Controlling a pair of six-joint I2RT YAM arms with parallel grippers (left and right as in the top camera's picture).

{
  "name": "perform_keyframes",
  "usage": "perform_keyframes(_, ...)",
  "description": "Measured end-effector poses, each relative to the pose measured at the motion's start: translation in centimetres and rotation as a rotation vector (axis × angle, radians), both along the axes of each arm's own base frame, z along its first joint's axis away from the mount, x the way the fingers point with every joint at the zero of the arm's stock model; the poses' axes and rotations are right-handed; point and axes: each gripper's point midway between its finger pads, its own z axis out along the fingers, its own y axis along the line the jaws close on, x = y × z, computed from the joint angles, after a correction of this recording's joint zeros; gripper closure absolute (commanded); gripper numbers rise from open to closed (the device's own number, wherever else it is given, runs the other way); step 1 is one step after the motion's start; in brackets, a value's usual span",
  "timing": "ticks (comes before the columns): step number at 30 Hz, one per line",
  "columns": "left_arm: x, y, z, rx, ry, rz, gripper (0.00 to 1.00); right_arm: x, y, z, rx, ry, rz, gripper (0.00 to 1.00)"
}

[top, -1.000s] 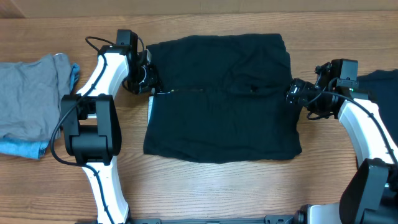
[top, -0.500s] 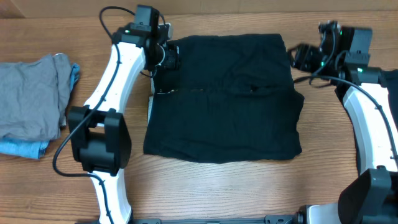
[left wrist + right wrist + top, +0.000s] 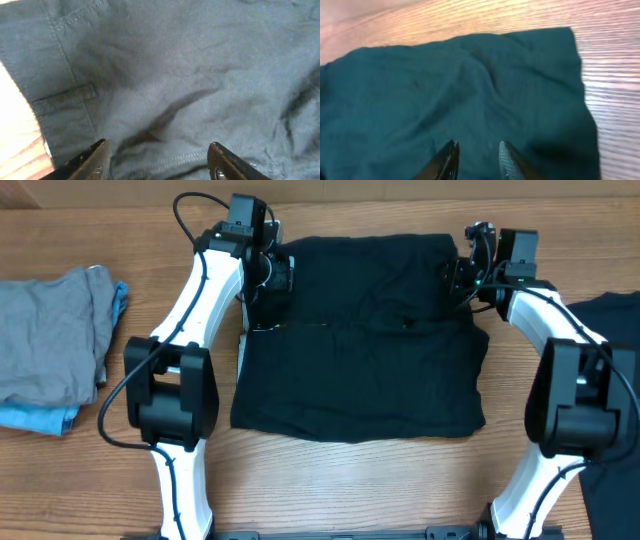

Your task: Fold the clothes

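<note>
A black garment (image 3: pixel 360 340), one of the clothes, lies flat as a rough square in the middle of the table, with a fold seam across it. My left gripper (image 3: pixel 280 275) is over its far left corner, open, with both fingers astride a stitched hem (image 3: pixel 165 162). My right gripper (image 3: pixel 455 280) is over the far right corner. Its jaws stand a narrow gap apart above the cloth (image 3: pixel 445 90), and nothing shows pinched between them. A thin white strip (image 3: pixel 241 350) shows along the garment's left edge.
A grey folded garment (image 3: pixel 50 330) lies on a light-blue one (image 3: pixel 40 418) at the table's left edge. Another black garment (image 3: pixel 612 315) lies at the right edge, behind my right arm. Bare wood runs along the front.
Both arms have moved from the garment's side edges to its far corners. My right gripper's jaws have narrowed a lot; my left gripper's have opened slightly wider.
</note>
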Motion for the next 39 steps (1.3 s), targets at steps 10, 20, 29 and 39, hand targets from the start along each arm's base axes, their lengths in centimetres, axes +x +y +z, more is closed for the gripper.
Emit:
perform_keyframes(10,0.3,0.4,-6.7,0.047,0.077,-0.005,0.36,0.7,-1.8,-4.6,-0.083,0.041,-0.067,0.96)
perform_keyframes(20,0.4,1.4,-6.9,0.12,0.061,-0.037,0.34,2.9,-5.4,-4.5,-0.233,-0.037,-0.221,0.96)
perform_keyframes(29,2.6,1.2,-2.3,0.125,-0.007,-0.032,0.19,3.1,-7.9,-1.8,-0.293,0.064,-0.325,0.75)
perform_keyframes(39,-4.5,4.9,15.4,0.138,-0.038,0.071,0.04,-7.7,-6.8,10.1,-0.026,0.374,-0.426,0.35)
